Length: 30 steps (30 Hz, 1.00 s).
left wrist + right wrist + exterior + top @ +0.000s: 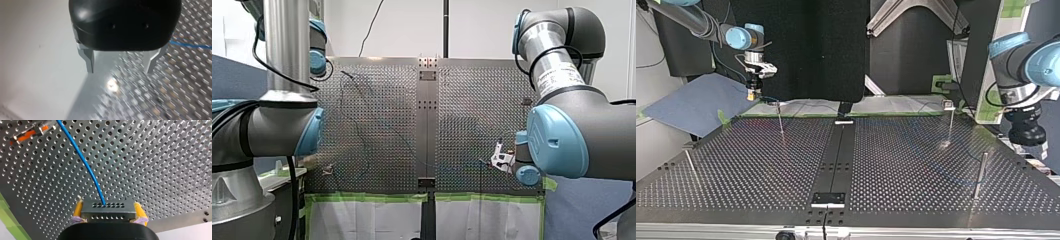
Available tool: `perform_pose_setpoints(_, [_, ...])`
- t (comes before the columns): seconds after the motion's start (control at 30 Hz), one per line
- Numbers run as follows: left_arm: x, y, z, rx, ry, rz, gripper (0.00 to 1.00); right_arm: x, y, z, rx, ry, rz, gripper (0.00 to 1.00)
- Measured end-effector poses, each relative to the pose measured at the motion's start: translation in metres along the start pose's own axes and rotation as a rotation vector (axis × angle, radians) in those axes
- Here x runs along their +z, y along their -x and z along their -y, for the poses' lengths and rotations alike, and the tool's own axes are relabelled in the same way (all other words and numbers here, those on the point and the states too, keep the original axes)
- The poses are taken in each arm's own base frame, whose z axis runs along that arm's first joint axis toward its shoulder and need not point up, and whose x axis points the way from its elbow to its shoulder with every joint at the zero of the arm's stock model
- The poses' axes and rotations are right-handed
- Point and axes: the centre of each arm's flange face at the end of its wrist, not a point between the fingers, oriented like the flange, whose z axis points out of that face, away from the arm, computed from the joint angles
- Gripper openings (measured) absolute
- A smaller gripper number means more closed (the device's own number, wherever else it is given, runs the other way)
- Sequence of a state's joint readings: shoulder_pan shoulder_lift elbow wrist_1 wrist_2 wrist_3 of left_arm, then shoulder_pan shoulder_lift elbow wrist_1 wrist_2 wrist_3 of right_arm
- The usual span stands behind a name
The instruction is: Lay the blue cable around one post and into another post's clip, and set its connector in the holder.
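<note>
Between yellow pads (78,211) of my right gripper (108,204), connector (108,210) clamped, blue cable (85,162) leading from it across perforated table (162,170), far run too faint to trace in front view, my left gripper (119,71) spread wide, empty, table beneath blurred.

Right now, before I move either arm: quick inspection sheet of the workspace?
Surface: perforated table, dark centre strip.
Job's things: blue cable runs from connector; posts upright; routing unclear.
Clutter: nothing seen.
Grippers: right gripper shut on connector; left gripper open, empty.
Cables: black lead on back wall.
Surroundings: blue cloth beside table; green tape on its edge.
</note>
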<state>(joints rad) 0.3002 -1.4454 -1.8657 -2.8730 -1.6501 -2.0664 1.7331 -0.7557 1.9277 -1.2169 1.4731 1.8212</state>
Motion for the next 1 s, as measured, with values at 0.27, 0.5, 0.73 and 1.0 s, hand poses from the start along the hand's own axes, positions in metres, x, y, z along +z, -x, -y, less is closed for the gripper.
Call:
perform_pose_setpoints(0.27, [-0.018,0.033,0.026,0.04,-0.081,-0.002,0.96,0.0,0.0,0.0,0.0,-0.001,0.001,0.02])
perform_pose_setpoints(0.5, [-0.036,0.061,0.051,0.093,-0.155,0.004,0.96,0.0,0.0,0.0,0.0,0.0,0.002,0.02])
perform_pose_setpoints(0.73, [-0.058,0.095,0.08,0.148,-0.243,0.025,0.96,0.0,0.0,0.0,0.0,0.001,0.004,0.02])
perform_pose_setpoints(1.0, [-0.068,0.09,0.09,0.171,-0.256,-0.04,0.96,0.0,0.0,0.0,0.0,0.0,0.004,0.02])
